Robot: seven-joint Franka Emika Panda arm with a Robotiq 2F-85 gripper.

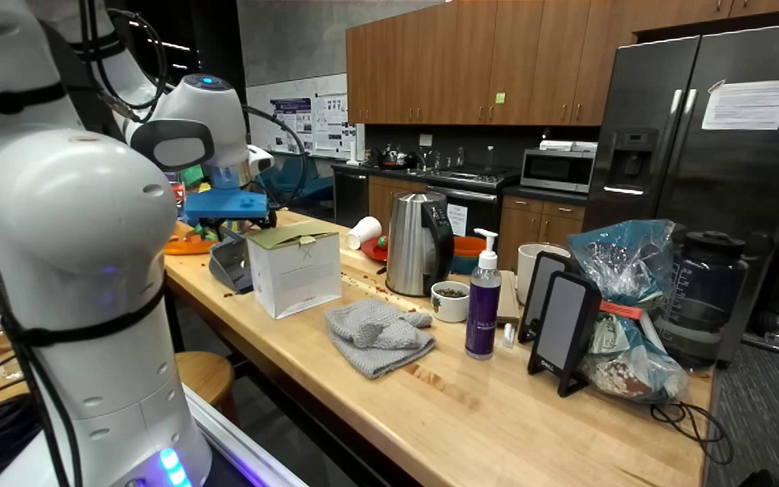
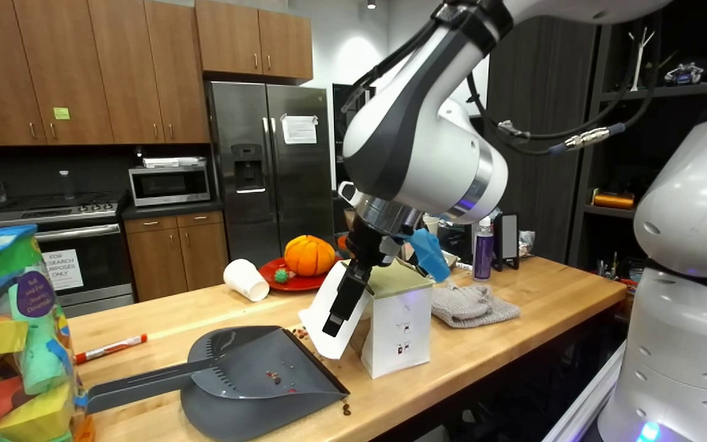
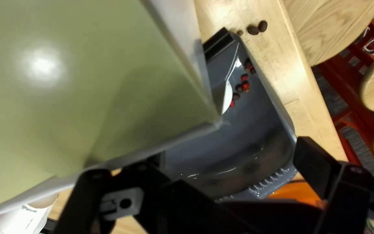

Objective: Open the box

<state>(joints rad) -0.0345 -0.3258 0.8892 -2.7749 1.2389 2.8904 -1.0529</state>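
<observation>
The box (image 1: 298,274) is white with an olive-green top and stands on the wooden table. It also shows in an exterior view (image 2: 399,334), where a white flap (image 2: 318,316) hangs outward from its side, with a brown inside showing behind it. In the wrist view the green top of the box (image 3: 76,81) fills the upper left. My gripper (image 2: 340,313) points down at a slant beside the box, a finger in front of the flap. In the wrist view the gripper (image 3: 230,154) has its fingers wide apart with nothing between them. Whether it touches the flap cannot be told.
A grey dustpan (image 2: 249,380) with small beans lies beside the box, under the gripper. A grey cloth (image 1: 379,331), a steel kettle (image 1: 416,243), a pump bottle (image 1: 483,304), a white cup (image 2: 246,280) and a red plate (image 2: 295,281) with a pumpkin stand nearby.
</observation>
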